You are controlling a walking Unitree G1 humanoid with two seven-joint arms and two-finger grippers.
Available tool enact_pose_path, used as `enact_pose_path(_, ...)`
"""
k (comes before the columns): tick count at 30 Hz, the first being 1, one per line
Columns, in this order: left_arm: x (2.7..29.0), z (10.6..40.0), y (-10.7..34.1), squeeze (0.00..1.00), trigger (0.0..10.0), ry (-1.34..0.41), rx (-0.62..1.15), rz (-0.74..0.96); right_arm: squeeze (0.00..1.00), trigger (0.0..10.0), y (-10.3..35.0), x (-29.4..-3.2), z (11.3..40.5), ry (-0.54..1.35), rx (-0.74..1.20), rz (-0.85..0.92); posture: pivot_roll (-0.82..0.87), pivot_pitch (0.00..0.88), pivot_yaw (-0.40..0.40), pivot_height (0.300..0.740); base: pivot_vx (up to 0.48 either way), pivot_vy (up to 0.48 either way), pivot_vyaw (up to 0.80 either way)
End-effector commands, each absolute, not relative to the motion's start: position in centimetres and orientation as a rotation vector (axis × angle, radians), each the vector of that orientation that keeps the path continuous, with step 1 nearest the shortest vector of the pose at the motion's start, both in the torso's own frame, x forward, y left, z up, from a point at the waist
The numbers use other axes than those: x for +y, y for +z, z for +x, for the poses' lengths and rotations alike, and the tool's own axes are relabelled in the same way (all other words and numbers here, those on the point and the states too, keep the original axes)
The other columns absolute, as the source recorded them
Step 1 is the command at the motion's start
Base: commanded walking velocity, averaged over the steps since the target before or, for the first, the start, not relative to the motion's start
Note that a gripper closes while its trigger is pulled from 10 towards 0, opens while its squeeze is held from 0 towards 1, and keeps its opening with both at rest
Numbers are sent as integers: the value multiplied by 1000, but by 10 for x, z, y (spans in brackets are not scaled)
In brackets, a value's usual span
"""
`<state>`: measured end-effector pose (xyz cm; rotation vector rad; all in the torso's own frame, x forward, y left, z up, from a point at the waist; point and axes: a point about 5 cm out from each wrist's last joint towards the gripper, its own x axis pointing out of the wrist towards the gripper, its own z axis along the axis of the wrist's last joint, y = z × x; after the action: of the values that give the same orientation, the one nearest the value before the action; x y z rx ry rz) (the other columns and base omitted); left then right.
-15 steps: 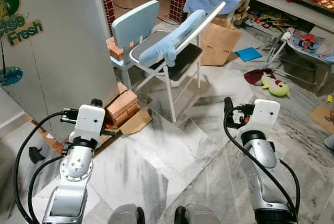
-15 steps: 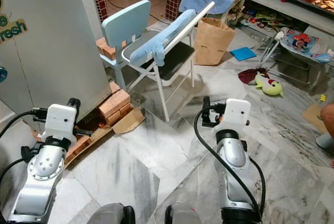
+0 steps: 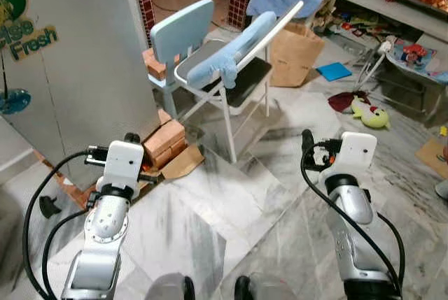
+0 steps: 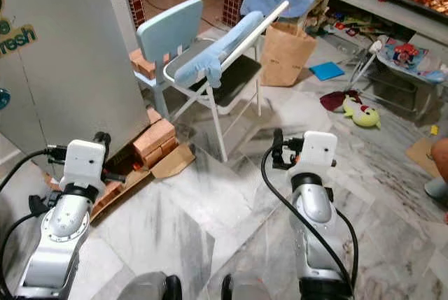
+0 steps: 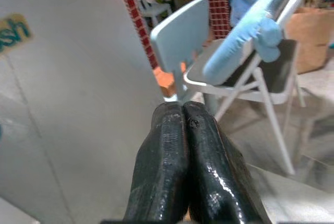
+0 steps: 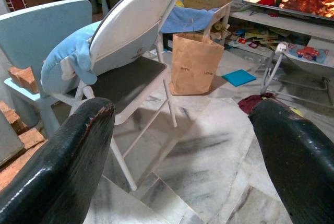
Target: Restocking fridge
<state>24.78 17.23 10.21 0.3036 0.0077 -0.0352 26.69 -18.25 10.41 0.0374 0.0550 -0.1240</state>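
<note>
The fridge [image 3: 77, 55] is a tall grey-white box at the left with a "Fresh" sticker [image 3: 28, 38], and its door is closed. My left gripper [image 3: 131, 137] is held low in front of the fridge's near corner, its two black fingers [image 5: 172, 145] pressed shut on nothing. My right gripper [image 3: 306, 136] hangs over the marble floor to the right. It is open, with its fingers [image 6: 78, 145] wide apart and nothing between them. No item for the fridge is in either gripper.
A white folding chair [image 3: 231, 55] with a blue cushion stands beside a pale blue chair [image 3: 178, 31], just right of the fridge. Bricks [image 3: 164, 139] and cardboard [image 3: 182, 163] lie at its base. A paper bag [image 3: 294, 52], a plush toy [image 3: 369, 115] and clutter lie farther right.
The background is as before, so the camera has not moved. My left arm sits a little lower and further right in view. Both grippers are as before.
</note>
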Motion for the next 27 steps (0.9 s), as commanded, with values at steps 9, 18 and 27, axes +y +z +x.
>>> enact_pose_path(9,169,247,103,0,10000,-53,6,290,0,10000,102,-184,268,-134,62,36,-17,80,-43,740,0,0,0)
enact_pose_path(18,170,247,102,0,10000,-46,12,290,0,10000,101,-184,268,-141,71,44,-16,83,-43,740,0,0,0)
enact_pose_path(27,168,247,100,0,10000,-58,23,280,0,10000,101,-184,268,-134,72,42,-18,86,-45,740,0,347,-106)
